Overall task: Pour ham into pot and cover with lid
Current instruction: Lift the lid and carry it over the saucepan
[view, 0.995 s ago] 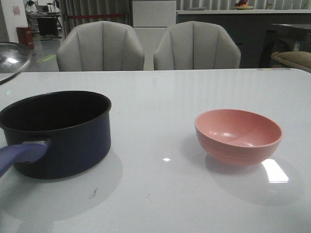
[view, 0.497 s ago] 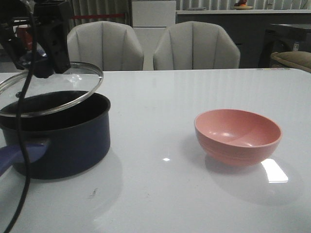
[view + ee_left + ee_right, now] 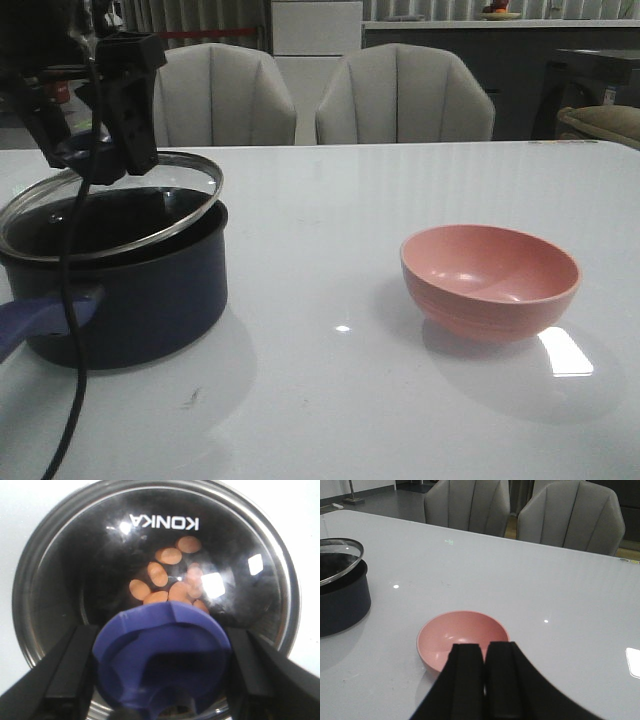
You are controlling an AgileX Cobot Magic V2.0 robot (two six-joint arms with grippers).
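My left gripper (image 3: 95,150) is shut on the purple-blue knob (image 3: 162,650) of the glass lid (image 3: 150,215). It holds the lid tilted just over the dark navy pot (image 3: 150,300), with the lid's right edge higher. In the left wrist view, several orange ham bits (image 3: 167,575) show through the lid's glass (image 3: 90,555) on the pot's black bottom. The pot's handle (image 3: 30,320) points to the front left. My right gripper (image 3: 485,652) is shut and empty, above the near side of the pink bowl (image 3: 462,635). It does not show in the front view.
The pink bowl (image 3: 490,280) stands at the right of the white table (image 3: 330,400) and looks empty. Two grey chairs (image 3: 400,95) stand behind the table's far edge. The pot (image 3: 340,602) with the lid (image 3: 340,560) over it shows at the edge of the right wrist view.
My left gripper has carried the lid in from the far left to above the pot and lowered it closer to the rim. The bowl and pot have not moved.
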